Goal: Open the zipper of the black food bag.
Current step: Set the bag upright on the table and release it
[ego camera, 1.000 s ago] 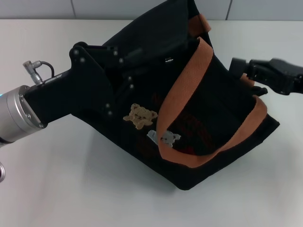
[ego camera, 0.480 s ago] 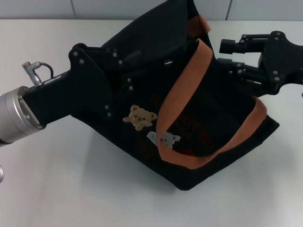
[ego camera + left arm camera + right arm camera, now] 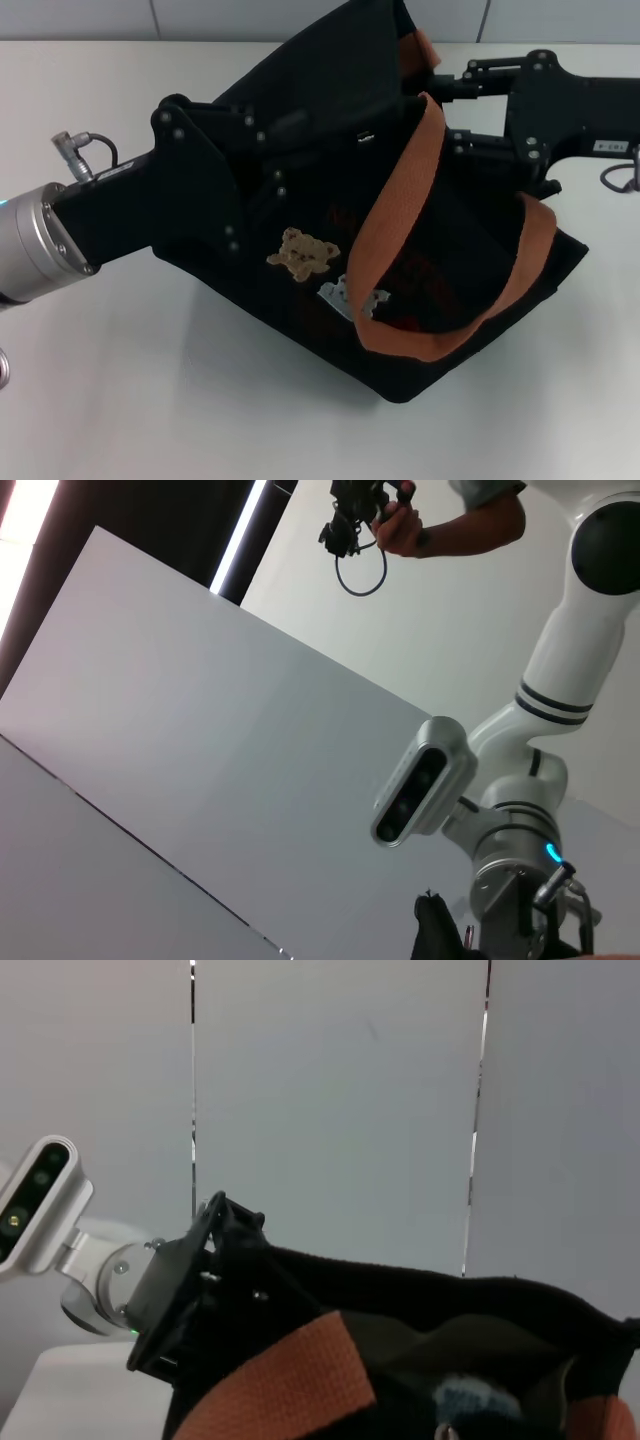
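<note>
the black food bag (image 3: 400, 230) lies on a white table (image 3: 150, 400). the left gripper (image 3: 262, 150) presses its left end, fingers hidden. the right gripper (image 3: 452, 112), fingers spread, reaches its top by the zipper (image 3: 365, 135).

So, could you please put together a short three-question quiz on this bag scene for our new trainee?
1. True or false: the black bag stands on a white table.
2. Which gripper is pressed against the bag's side near the tan bear patch: A) the left gripper, B) the right gripper, C) neither?
3. Fill in: the bag's handles are ____ in colour.

Key:
1. True.
2. A. The right gripper is at the far upper edge of the bag, by the handle.
3. Orange-brown.
</note>
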Controlling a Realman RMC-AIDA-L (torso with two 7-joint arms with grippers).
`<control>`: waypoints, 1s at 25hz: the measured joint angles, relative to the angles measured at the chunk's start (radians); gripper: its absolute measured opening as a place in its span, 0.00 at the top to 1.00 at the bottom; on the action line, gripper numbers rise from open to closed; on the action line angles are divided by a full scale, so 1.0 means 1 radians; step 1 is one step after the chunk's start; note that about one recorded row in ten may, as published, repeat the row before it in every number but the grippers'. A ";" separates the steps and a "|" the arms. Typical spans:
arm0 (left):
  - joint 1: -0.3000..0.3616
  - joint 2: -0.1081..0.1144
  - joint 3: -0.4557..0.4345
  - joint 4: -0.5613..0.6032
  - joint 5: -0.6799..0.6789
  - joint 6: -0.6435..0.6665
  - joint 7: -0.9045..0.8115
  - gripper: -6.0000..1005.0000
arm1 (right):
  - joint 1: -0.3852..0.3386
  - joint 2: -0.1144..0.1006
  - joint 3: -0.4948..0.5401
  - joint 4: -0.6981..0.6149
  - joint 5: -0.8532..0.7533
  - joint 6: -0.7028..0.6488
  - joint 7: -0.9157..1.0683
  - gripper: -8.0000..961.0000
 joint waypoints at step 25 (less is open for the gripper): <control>-0.035 -0.003 0.006 0.009 -0.008 0.025 0.068 0.94 | -0.018 0.001 -0.095 -0.146 -0.057 -0.003 0.107 0.54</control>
